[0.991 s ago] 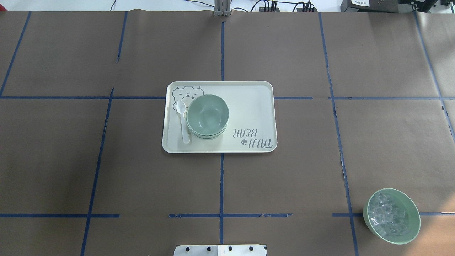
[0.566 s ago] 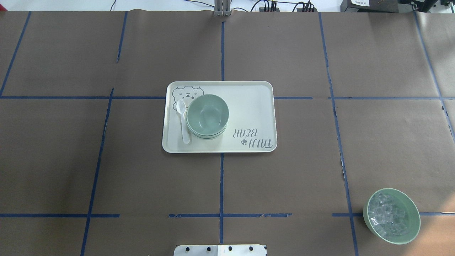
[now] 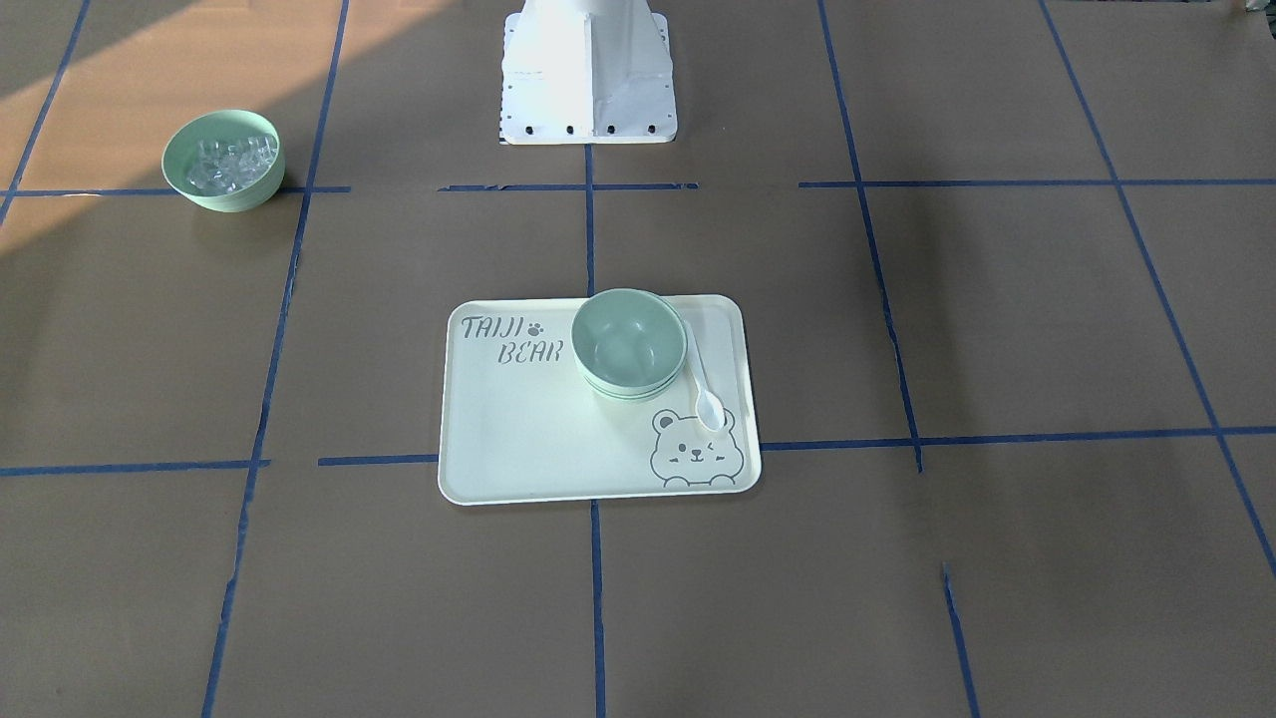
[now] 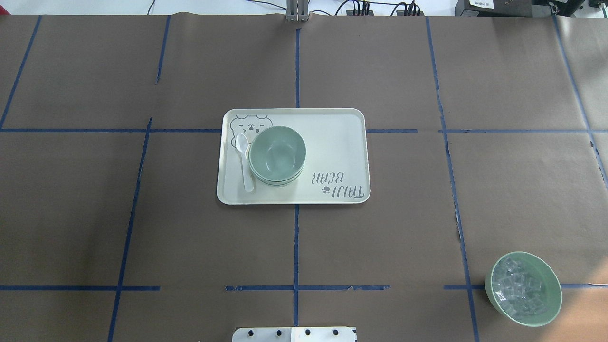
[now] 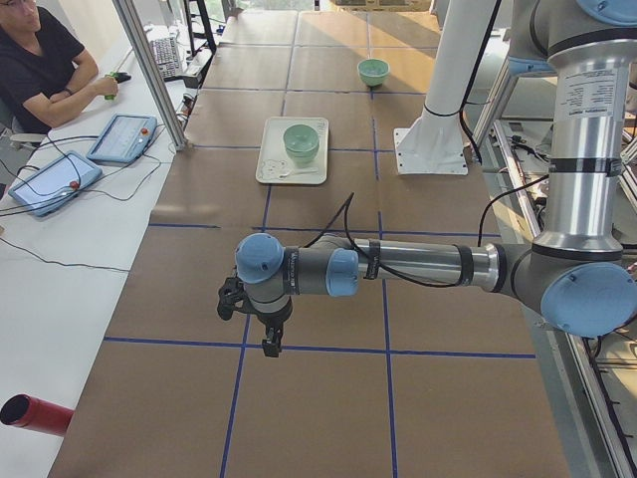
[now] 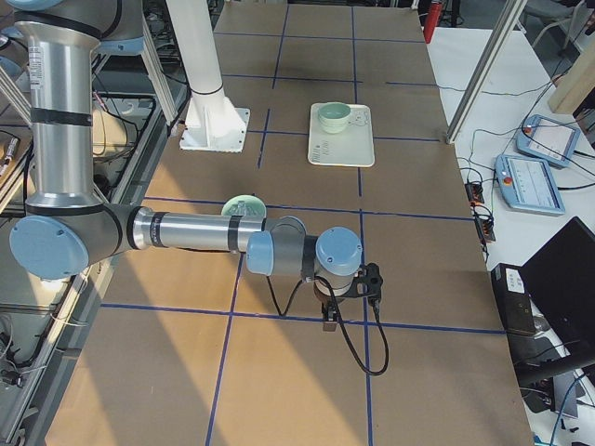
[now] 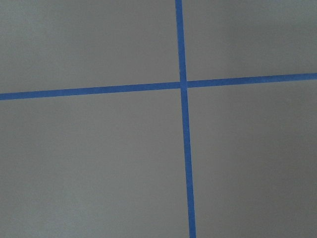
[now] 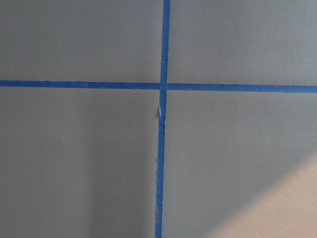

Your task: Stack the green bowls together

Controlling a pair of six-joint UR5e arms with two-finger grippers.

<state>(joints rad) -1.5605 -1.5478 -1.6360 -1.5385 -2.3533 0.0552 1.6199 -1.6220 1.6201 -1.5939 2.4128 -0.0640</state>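
Hidden/unresolved: bowl stack.
In the green bowls (image 4: 277, 154), the lower ones show rim edges only; count unclear. The left gripper (image 5: 267, 344) and right gripper (image 6: 327, 318) are empty; fingers wide open.

**Stack on the tray, one bowl far off**

The tray (image 4: 332, 142) lies in the middle of the table (image 4: 142, 213). Seen from overhead, the stacked bowls (image 4: 277, 154) stand on its left half, nested one inside another. The spoon (image 4: 245, 164) lies on the tray just left of them. The bowl of cubes (image 4: 523, 289) sits off the tray, well apart, at the near right corner.
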